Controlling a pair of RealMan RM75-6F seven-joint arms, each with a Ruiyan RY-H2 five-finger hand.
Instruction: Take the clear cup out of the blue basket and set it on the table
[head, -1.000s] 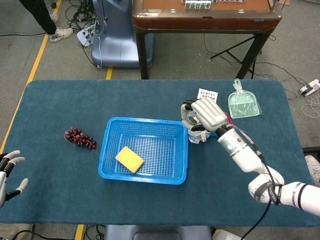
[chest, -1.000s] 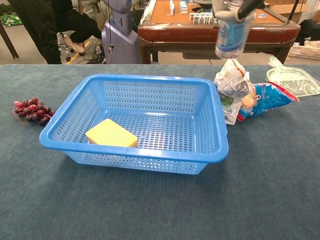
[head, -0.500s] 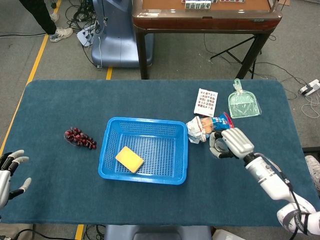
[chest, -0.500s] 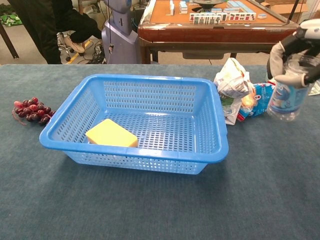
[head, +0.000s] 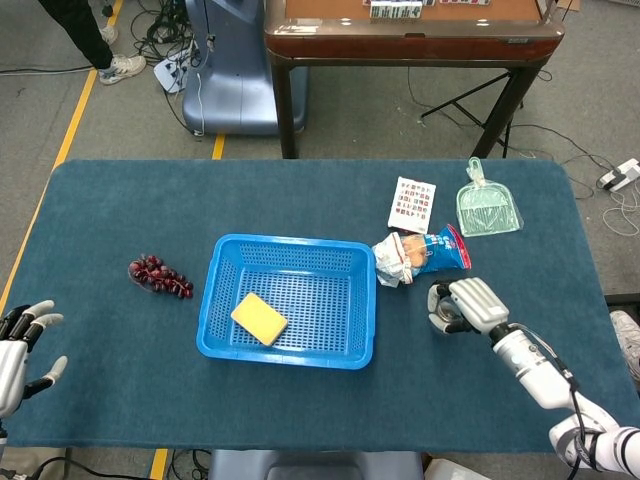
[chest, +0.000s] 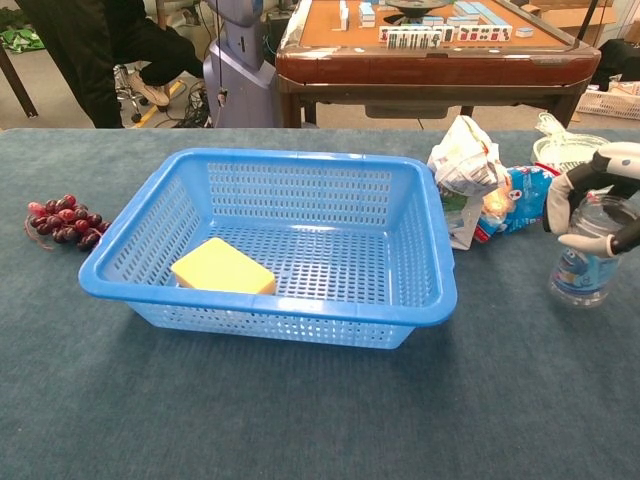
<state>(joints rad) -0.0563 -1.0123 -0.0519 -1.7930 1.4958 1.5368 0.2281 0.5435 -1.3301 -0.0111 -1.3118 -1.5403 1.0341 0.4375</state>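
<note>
Blue-clothed bench (head: 120, 215): the clear cup (chest: 586, 255), blue-labelled with print too small to read, is seen upright right of the blue basket (head: 290, 258), clasped by the right hand (chest: 598, 198). The left hand (head: 20, 345) is held empty, fingers spread, at the bench's edge.

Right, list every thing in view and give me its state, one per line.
clear cup: upright, out of the basket, right hand gripping its top
blue basket: holds only the yellow sponge
snack bag: lying crumpled
dustpan: lying flat
grapes: lying loose
left hand: open, empty
</note>
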